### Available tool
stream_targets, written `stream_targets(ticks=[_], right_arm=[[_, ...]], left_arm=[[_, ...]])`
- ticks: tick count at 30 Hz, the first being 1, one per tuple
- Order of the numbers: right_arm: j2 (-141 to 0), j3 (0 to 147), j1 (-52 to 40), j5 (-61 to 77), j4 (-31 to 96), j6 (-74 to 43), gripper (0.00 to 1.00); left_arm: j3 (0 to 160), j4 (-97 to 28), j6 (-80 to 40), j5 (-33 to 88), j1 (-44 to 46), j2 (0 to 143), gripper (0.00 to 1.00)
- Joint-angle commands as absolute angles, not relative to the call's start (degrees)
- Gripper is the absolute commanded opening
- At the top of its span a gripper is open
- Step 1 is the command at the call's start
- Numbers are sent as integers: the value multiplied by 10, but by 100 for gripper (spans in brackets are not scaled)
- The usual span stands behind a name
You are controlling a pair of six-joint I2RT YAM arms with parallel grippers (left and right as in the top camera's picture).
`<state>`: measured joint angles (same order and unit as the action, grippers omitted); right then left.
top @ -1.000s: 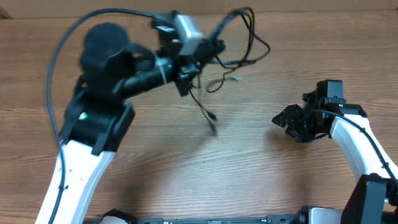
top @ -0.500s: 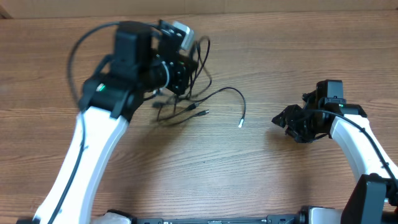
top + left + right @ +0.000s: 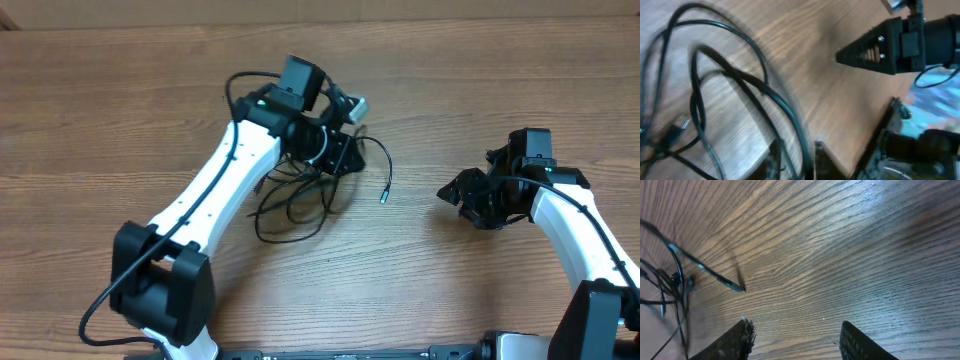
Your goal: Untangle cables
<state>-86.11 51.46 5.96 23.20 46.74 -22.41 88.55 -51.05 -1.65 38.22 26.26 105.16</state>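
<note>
Cables point(image 3: 290, 205): earlier I had them dangling from my left gripper point(image 3: 343, 155). Now heaped on the table point(image 3: 470, 290) just beside it. Left arm swung rightward.

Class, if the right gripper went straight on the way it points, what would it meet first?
Most likely the bare table; the right gripper tilts toward it. The cable end lies off to the side, though depth is unclear.

Tangle of thin black cables point(image 3: 290, 205) on brown wooden table point(image 3: 450, 80), left of centre. Left gripper point(image 3: 343, 158) over tangle's far edge. Right gripper point(image 3: 455, 193) well apart, right side.
</note>
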Motion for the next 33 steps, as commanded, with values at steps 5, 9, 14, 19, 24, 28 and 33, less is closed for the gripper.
stream_targets(ticks=[5, 9, 14, 19, 24, 28, 33], right_arm=[[-862, 517, 57, 237, 467, -220, 61], [-862, 517, 57, 237, 467, -220, 62], [-862, 517, 57, 237, 480, -220, 63], [-862, 517, 55, 237, 505, -220, 63], [-862, 504, 30, 237, 516, -220, 62], [-862, 490, -11, 236, 508, -220, 62], [-862, 462, -67, 217, 465, -223, 62]], left_arm=[[892, -510, 5, 416, 245, 1052, 39], [892, -528, 9, 416, 212, 1052, 33], [892, -568, 13, 397, 171, 1052, 34], [892, -604, 19, 367, 160, 1052, 36], [891, -628, 51, 329, 187, 1052, 37], [886, -634, 51, 255, 208, 1053, 37], [869, -632, 51, 203, 223, 1053, 38]])
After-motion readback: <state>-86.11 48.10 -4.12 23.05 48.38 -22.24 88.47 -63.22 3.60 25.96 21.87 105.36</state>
